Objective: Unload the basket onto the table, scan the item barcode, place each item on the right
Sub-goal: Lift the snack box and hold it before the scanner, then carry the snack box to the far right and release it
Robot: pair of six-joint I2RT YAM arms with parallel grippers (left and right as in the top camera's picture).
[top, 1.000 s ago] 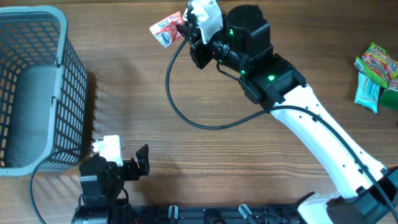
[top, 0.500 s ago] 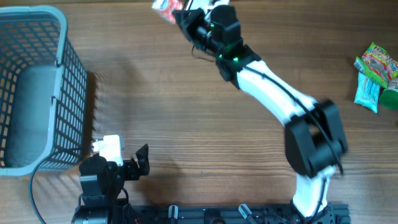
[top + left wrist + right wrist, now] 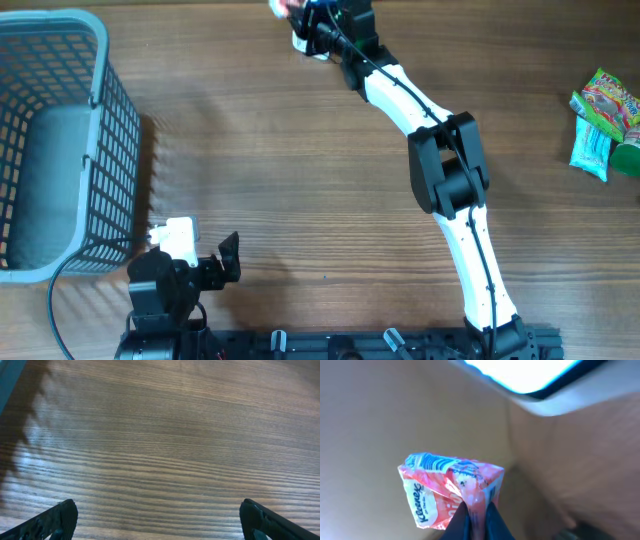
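Kleenex packet: pinched by one crimped corner in my right pincer, up at the far edge of the table, about 12 o'clock in the overhead view.
Right pincer: clamped tight on that thin seam only.
Left pincer: jaws stood wide apart with nothing between them, parked near 7 o'clock beside the basket.
Barcode: I could not make it out on the faces shown.
Risk: so slim a hold could let the packet swing or slip free, and the code might not be presented squarely.

White links and black joint housings make up the right arm; black fingers tip the left gripper.
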